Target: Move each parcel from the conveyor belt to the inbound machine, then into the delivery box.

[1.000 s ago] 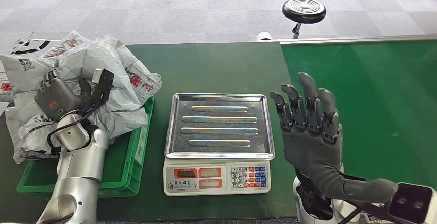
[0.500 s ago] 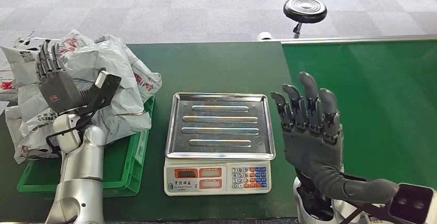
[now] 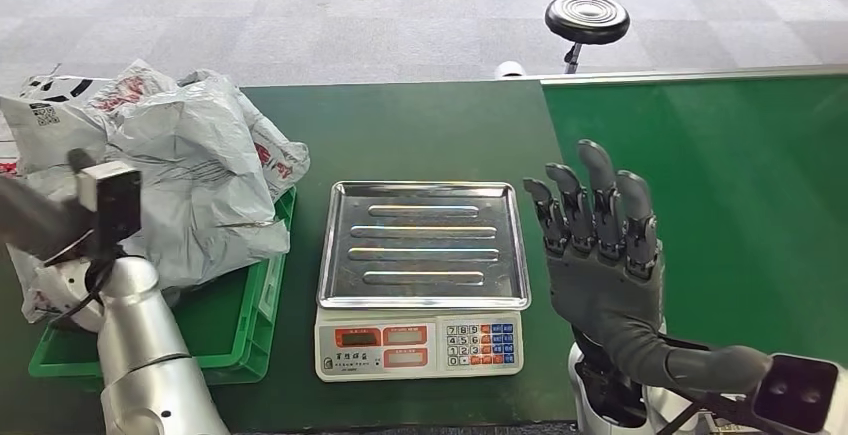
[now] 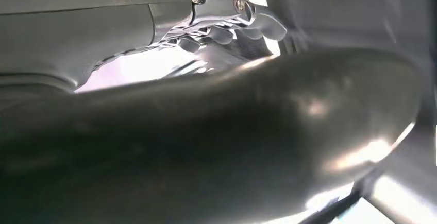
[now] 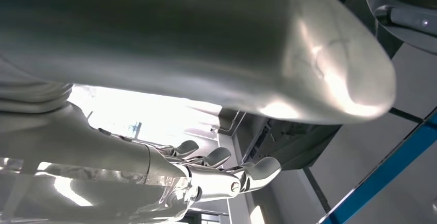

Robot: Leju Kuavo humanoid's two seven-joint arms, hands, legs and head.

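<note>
Parcels (image 3: 190, 170) lying heaped in green delivery box (image 3: 250, 330); scale tray (image 3: 425, 245), conveyor belt (image 3: 740, 185) showing none. Right hand (image 3: 600, 255) hovering released, fingers spread; left hand (image 3: 30, 220) blurred, state unclear.

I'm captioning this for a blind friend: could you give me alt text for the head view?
The robot's right hand is raised, open and holding nothing, beside an empty steel scale on a green table. To the left, grey plastic parcels are piled in a green crate, with the left arm in front of them, its hand mostly out of frame.
</note>
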